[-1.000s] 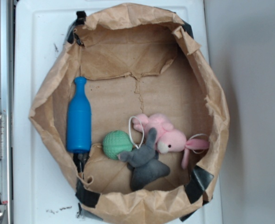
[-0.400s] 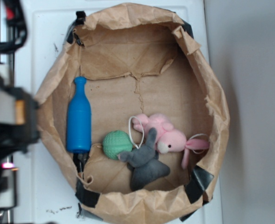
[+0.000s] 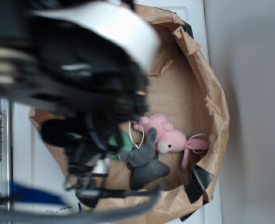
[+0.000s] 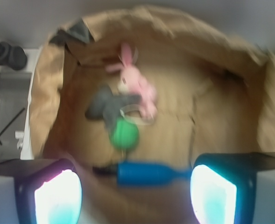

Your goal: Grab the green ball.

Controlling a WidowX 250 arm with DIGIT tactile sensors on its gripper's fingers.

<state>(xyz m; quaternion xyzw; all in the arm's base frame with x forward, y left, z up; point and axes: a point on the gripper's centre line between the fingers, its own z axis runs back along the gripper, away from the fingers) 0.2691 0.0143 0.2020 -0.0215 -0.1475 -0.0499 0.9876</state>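
The green ball (image 4: 124, 134) lies on the floor of a brown paper bag, up against a grey plush toy (image 4: 104, 105). In the exterior view only a sliver of the ball (image 3: 124, 143) shows beside my blurred arm (image 3: 81, 84). My gripper (image 4: 136, 196) is open and empty. It hangs above the bag's near side, over a blue bottle (image 4: 151, 172), with the ball farther in. Its two fingers (image 4: 58, 196) stand wide apart.
A pink plush bunny (image 3: 167, 137) lies beside the grey plush toy (image 3: 144, 164). The crumpled paper bag wall (image 3: 216, 107) rings everything, patched with black tape (image 3: 198, 182). The bag sits on a white surface (image 3: 193, 9). The bottle is hidden in the exterior view.
My arm has swung in from the left over the bag. It now covers the blue bottle and most of the green ball in the exterior view. The objects have not moved.
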